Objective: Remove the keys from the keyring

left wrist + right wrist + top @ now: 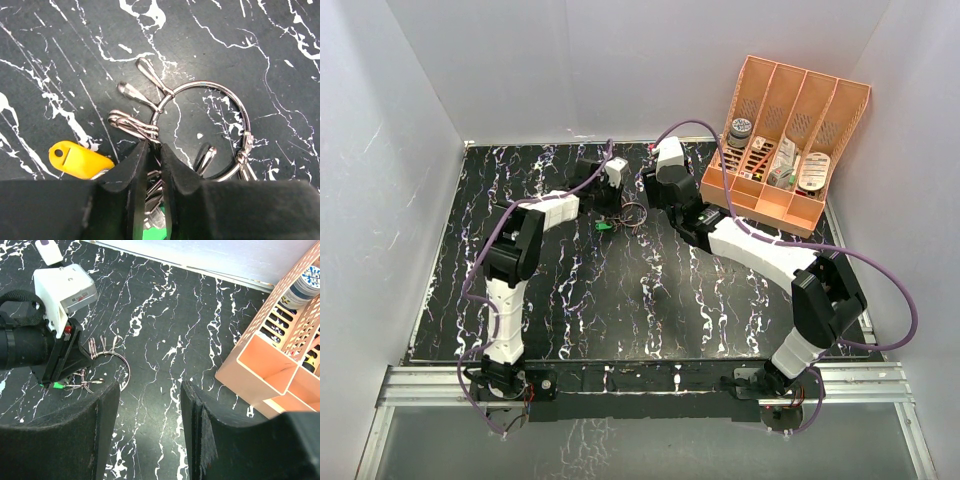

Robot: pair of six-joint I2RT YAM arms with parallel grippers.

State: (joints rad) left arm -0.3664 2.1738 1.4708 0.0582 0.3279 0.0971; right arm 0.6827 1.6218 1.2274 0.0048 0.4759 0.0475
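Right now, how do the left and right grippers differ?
Left gripper is pinched nearly shut on the keyring; right gripper is half open, holding nothing. Left gripper sits at the ring; right gripper hangs apart, between it and the orange organizer. Both have black fingers.

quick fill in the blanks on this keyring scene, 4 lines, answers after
1. The plastic key head lying beside the left gripper is coloured ____.
2. The right gripper has its jaws ____, with nothing between them.
3. The silver wire loop that the left gripper pinches is the ____.
4. The compartment organiser at the far right is ____ in colour.

Missing words: yellow; open; keyring; orange
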